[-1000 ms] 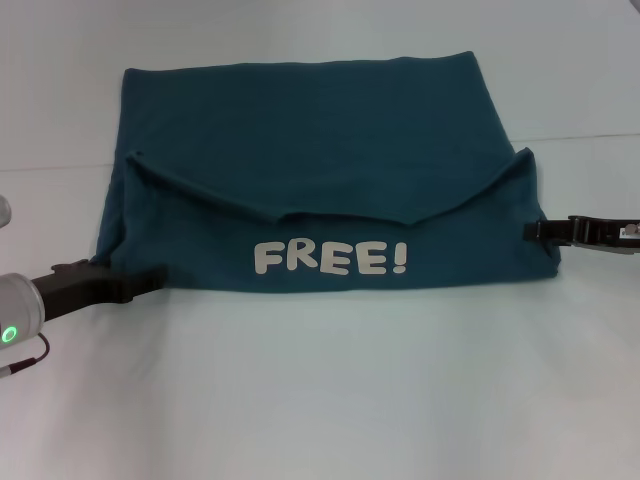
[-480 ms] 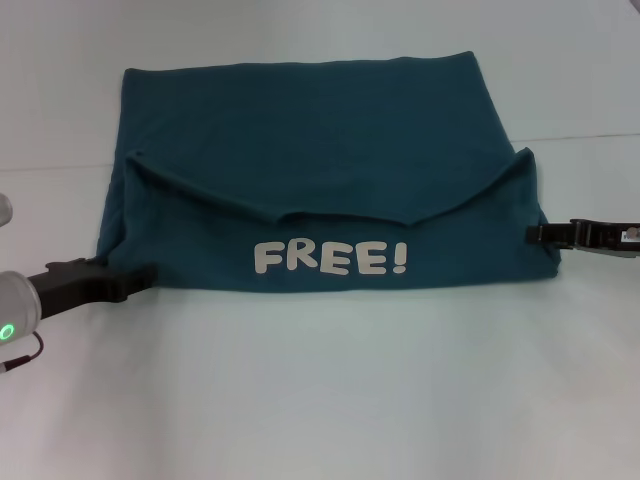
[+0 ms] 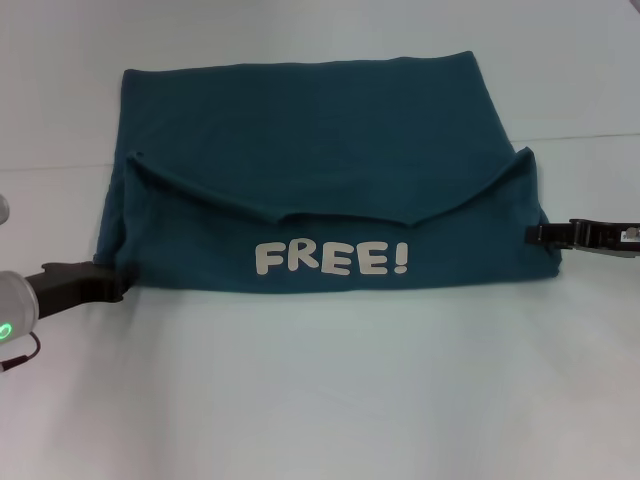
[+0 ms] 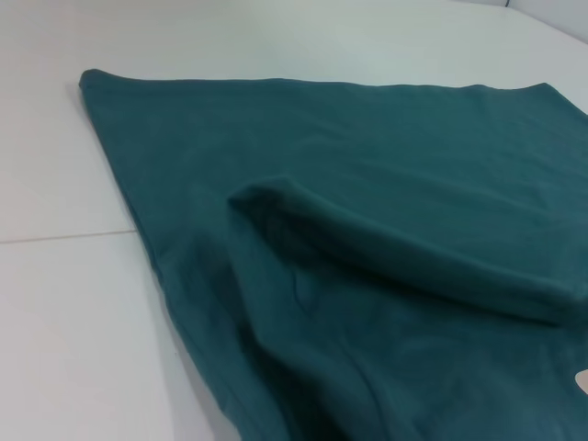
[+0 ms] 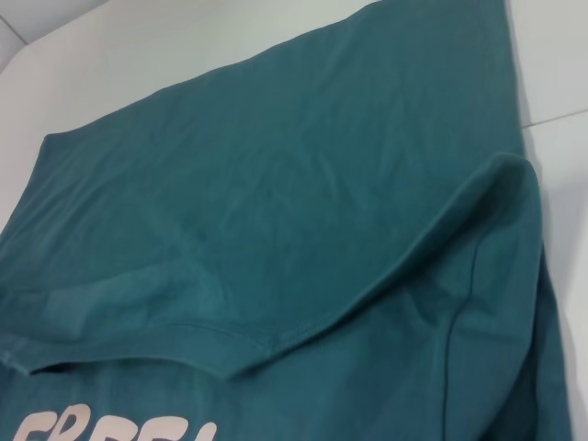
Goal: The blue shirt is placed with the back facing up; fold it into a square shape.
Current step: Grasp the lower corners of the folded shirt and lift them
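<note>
The blue shirt (image 3: pixel 300 150) lies flat on the white table, sleeves tucked in. Its near part is folded over toward the far side, so the white "FREE!" lettering (image 3: pixel 330 258) faces up on that flap. My left gripper (image 3: pixel 112 285) rests low on the table, right at the shirt's near-left corner. My right gripper (image 3: pixel 535 233) sits at the shirt's right edge, level with the flap. The left wrist view shows the blue shirt (image 4: pixel 367 184) and its folded layer close up. In the right wrist view the blue shirt (image 5: pixel 276 184) fills the picture, with the lettering (image 5: pixel 110 432) partly showing.
The white table (image 3: pixel 320 400) stretches out in front of the shirt and to both sides. A thin seam line (image 3: pixel 580 137) crosses the table behind the shirt's right side. No other objects are in view.
My left gripper has partly closed at the shirt's near-left corner. The right gripper and the shirt have barely moved.
</note>
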